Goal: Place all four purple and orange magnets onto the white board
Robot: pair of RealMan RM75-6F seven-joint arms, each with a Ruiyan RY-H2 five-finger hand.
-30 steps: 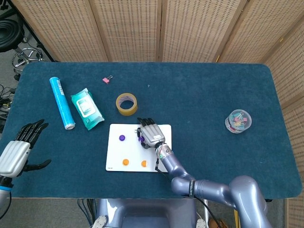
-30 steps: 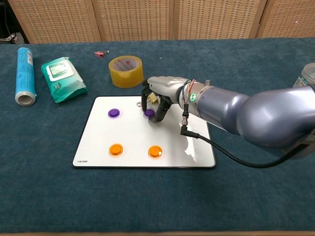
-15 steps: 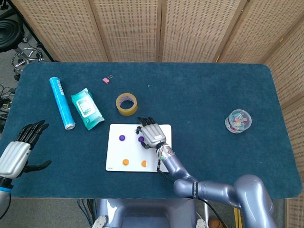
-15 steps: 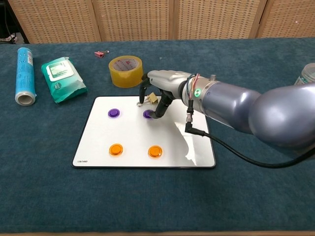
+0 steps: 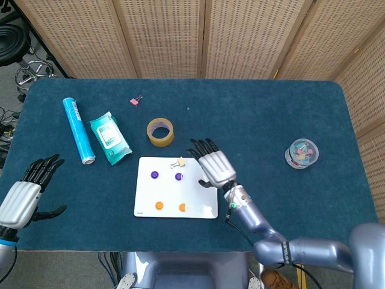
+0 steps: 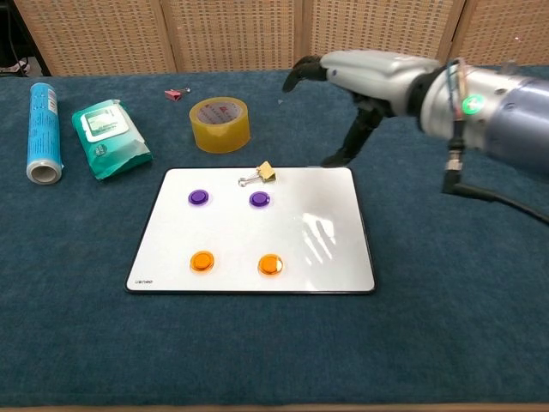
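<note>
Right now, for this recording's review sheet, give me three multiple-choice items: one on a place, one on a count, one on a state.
1. Where does the small binder clip nearest the magnets lie?
A. at the white board's far edge
B. inside the tape roll
C. beside the blue tube

2. How many magnets sit on the board?
A. two
B. three
C. four

3. What is the right hand doing?
A. pinching a magnet
B. holding nothing, raised beyond the board
C. gripping the tape roll

Key: 1 A, the clip rests by the far edge; 2 C, two purple, two orange; 3 B, fingers apart, empty.
</note>
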